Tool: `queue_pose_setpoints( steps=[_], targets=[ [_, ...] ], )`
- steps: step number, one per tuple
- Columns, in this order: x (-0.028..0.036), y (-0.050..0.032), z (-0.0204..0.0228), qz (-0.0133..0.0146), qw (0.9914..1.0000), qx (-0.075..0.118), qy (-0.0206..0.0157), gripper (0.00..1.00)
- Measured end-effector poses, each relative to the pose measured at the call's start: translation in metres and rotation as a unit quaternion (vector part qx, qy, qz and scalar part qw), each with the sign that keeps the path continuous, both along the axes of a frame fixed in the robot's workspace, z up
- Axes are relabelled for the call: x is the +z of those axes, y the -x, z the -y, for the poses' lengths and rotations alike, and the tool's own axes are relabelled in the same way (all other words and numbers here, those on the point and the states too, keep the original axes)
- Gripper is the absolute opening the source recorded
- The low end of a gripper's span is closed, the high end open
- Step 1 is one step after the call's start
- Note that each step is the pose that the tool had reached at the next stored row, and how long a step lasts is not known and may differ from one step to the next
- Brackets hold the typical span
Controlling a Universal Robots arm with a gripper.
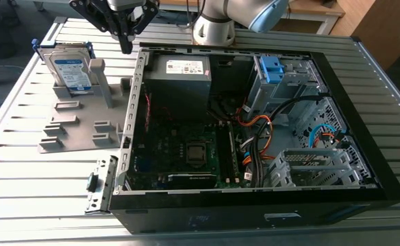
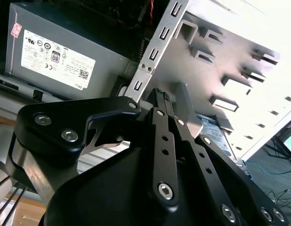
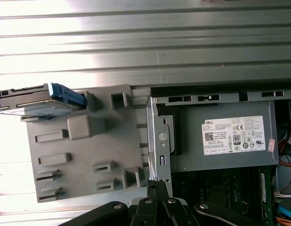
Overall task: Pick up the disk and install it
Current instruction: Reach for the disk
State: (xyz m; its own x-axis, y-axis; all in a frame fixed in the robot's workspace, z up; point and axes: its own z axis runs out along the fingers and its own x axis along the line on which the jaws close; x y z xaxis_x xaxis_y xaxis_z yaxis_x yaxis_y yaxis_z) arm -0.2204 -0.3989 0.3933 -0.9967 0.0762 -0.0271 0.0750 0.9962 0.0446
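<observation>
At the exterior view's left, on the slatted metal tabletop [image 1: 22, 169], lies a grey holder plate [image 1: 77, 128] with raised blocks and slots. The disk [image 1: 72, 72] stands upright on edge at the far end of that plate, label facing the camera, its blue frame showing along the top. In the first wrist view I see the same disk [image 3: 37, 101] edge-on at the plate's corner.

Just to the right of the disk, I hang above the gap between the holder plate and the wall of the computer case [image 1: 140, 102]. My end effector [image 1: 126, 49] points down and is clenched, fingertips pressed together with nothing between them; it touches neither the disk nor the case. Both wrist views show the tips closed the same way [image 2: 159, 93] [image 3: 157, 184].

Further right the case lies on its side, its inside exposed. The grey power supply [image 1: 181, 77] sits in the near corner by me, the motherboard [image 1: 186, 154] beside it, then a blue bracket [image 1: 271, 69] on the metal drive cage, and orange and blue cables [image 1: 268, 130] at the exterior view's right.
</observation>
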Motion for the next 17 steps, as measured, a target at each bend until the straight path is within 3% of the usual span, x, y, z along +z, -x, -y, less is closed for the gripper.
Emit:
queue_pose_setpoints(
  steps=[17],
  targets=[
    [0.0000, 0.0127, 0.0000, 0.0000, 1.00000, 0.000, 0.0000, 0.11]
  ],
)
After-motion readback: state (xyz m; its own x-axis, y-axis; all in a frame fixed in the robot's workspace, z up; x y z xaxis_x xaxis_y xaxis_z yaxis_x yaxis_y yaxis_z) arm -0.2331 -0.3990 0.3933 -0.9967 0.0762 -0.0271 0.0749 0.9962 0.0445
